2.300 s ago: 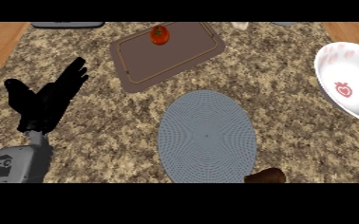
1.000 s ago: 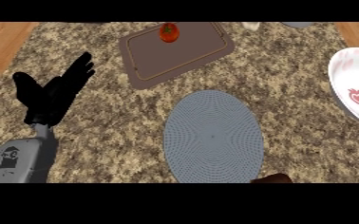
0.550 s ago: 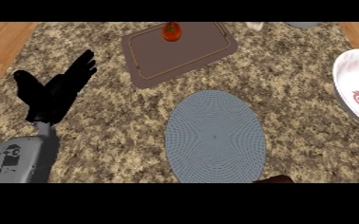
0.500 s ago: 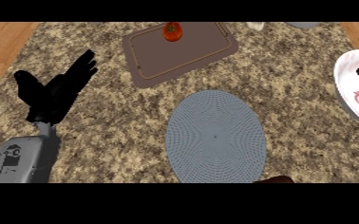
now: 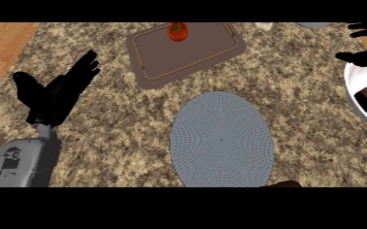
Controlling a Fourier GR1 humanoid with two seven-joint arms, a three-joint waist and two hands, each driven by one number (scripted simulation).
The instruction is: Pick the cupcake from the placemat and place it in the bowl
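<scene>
At the left of the frame, the left hand (image 5: 57, 93) rests over the speckled counter (image 5: 114, 136) with fingers straight and spread, holding nothing. At the right edge, black fingertips of the right hand (image 5: 353, 57) show above the white bowl (image 5: 353, 93); whether they grasp anything cannot be told. A small brown patch shows inside the bowl at the frame's edge, too little to identify, so the cupcake's whereabouts cannot be told. The grey oval placemat (image 5: 222, 139) lies at lower centre. A tomato (image 5: 177, 31) sits on the brown cutting board (image 5: 188, 53) at upper centre.
</scene>
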